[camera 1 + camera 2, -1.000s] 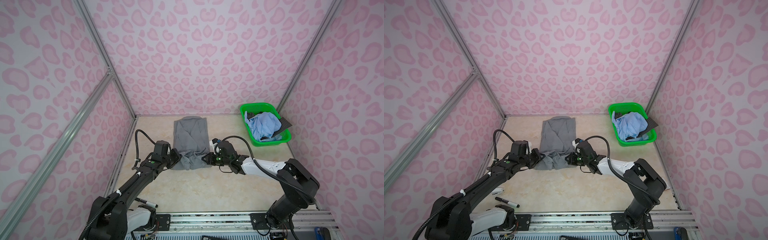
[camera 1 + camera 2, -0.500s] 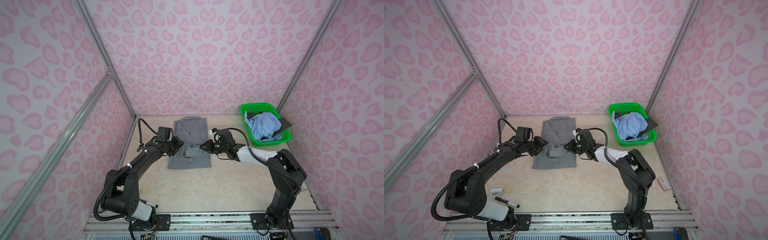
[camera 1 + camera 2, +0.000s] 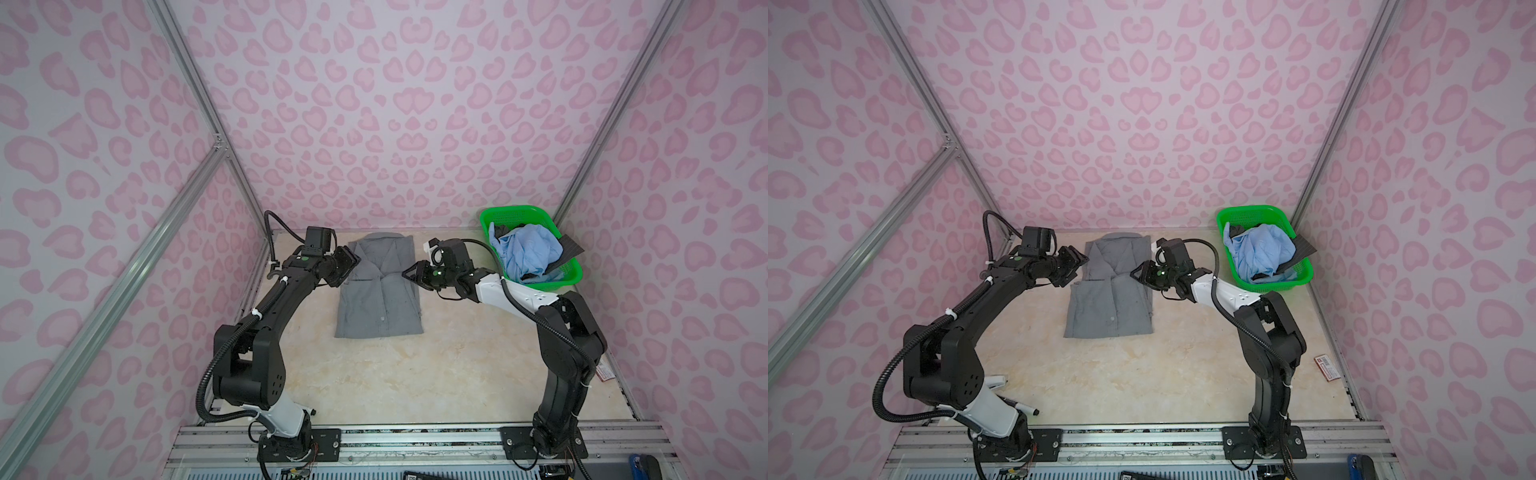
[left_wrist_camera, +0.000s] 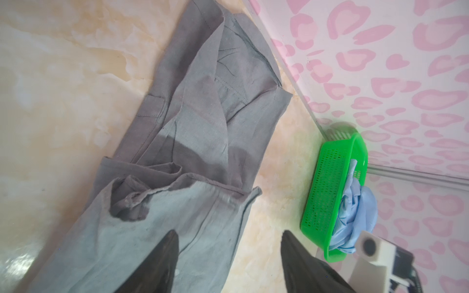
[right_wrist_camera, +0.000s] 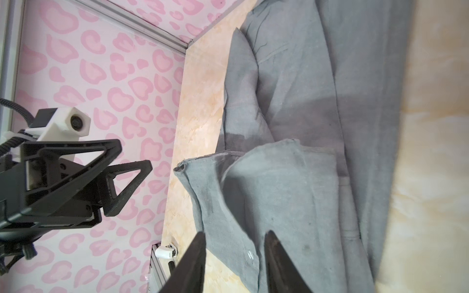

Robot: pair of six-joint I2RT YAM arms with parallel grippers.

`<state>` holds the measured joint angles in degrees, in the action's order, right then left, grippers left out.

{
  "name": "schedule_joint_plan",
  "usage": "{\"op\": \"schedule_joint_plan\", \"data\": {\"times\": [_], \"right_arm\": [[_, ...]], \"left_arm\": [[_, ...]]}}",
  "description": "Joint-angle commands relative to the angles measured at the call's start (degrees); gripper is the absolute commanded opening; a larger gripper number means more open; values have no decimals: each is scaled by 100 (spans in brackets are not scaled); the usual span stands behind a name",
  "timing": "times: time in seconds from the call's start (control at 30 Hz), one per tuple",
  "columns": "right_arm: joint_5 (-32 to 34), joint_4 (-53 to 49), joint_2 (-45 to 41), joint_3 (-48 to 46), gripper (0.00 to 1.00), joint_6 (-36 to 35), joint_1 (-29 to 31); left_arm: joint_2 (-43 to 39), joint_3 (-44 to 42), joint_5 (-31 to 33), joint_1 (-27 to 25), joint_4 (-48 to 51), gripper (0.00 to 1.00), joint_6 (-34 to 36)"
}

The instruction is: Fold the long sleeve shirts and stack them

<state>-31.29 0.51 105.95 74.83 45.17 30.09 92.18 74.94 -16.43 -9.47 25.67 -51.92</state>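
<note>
In both top views a grey long sleeve shirt (image 3: 380,299) (image 3: 1111,299) lies folded flat on the table, collar toward the back wall. Its hem lies across its middle. My left gripper (image 3: 351,266) (image 3: 1077,266) hovers at the shirt's left edge, open and empty (image 4: 229,233). At the right edge is my right gripper (image 3: 409,275) (image 3: 1137,275), also open, its jaws over the shirt's right side. Both wrist views show the grey cloth (image 4: 203,126) (image 5: 291,152) lying free. A light blue shirt (image 3: 525,249) (image 3: 1260,249) and a dark charcoal one (image 3: 571,249) sit crumpled in the basket.
The green basket (image 3: 519,210) (image 3: 1250,210) (image 4: 330,190) stands at the back right corner. A black marker (image 3: 1021,407) lies by the left arm's base, and a red card (image 3: 1327,365) lies at the right edge. Patterned walls close three sides.
Both grippers carried the shirt's near hem toward the back and laid it across the shirt's middle. Both then opened and let go of the cloth.
</note>
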Motion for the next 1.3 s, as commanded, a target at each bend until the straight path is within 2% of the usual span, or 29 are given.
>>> {"op": "schedule_joint_plan", "data": {"times": [0.0,0.1,0.17,0.27,0.37,0.43,0.6,0.73,0.8,0.97,1.17,1.27], "right_arm": [[324,-326,-324,-262,32,-623,91],[379,-413,-450,-306,31,-1153,444],[70,-486,-200,-52,30,-1440,714],[-348,-348,412,394,30,-1305,898],[-487,-281,1001,787,29,-1071,853],[-312,-247,1249,908,28,-1038,779],[-139,-68,1714,946,27,-937,337],[115,-8,1741,752,25,-989,54],[254,-146,1715,732,25,-1095,-14],[133,-142,1669,546,25,-1097,-72],[235,224,1026,-264,25,-813,-72],[114,360,655,-440,26,-684,20]], "left_arm": [[-483,-414,167,0,232,66,412],[-956,-1141,332,0,51,65,584],[-1112,-1455,412,0,-29,64,706],[-1156,-1763,384,7,-284,60,804],[-974,-1721,470,10,-264,52,974],[-808,-1698,605,13,-308,48,1056],[-121,-1255,595,16,-354,38,1193],[460,-824,542,15,-368,32,1237],[768,-567,590,14,-321,32,1319],[1364,-108,562,14,-310,32,1316],[2030,455,538,13,-76,34,1428],[2058,586,533,-1,-12,38,1413]]}}
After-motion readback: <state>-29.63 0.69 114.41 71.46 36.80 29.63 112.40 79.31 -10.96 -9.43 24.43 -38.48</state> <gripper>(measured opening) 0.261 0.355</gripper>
